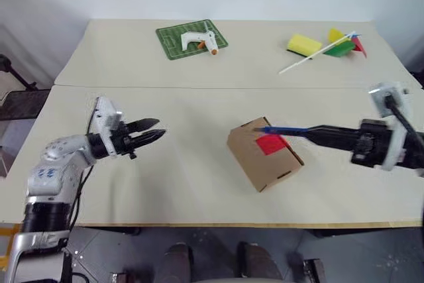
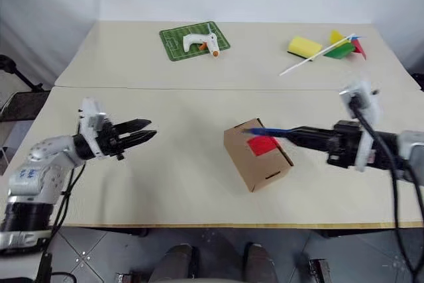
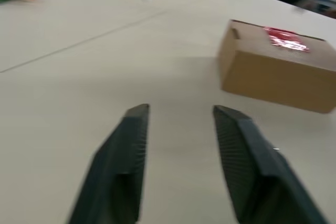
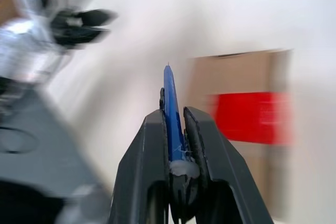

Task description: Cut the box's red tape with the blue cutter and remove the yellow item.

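On the table [image 1: 199, 164], the box [image 1: 262, 157] is sitting (red tape [image 1: 271, 143] up); the right gripper [image 1: 311, 133] is clamping the cutter [image 1: 278, 130] over it, while the left gripper [image 1: 156, 134] is hovering well apart, fingers parted.

Closed box [image 1: 265, 154], blue cutter [image 1: 278, 130] above

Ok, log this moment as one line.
right claw: shut on blue cutter, tip over red tape | left claw: open, holding nothing, apart from box | box: closed, on table
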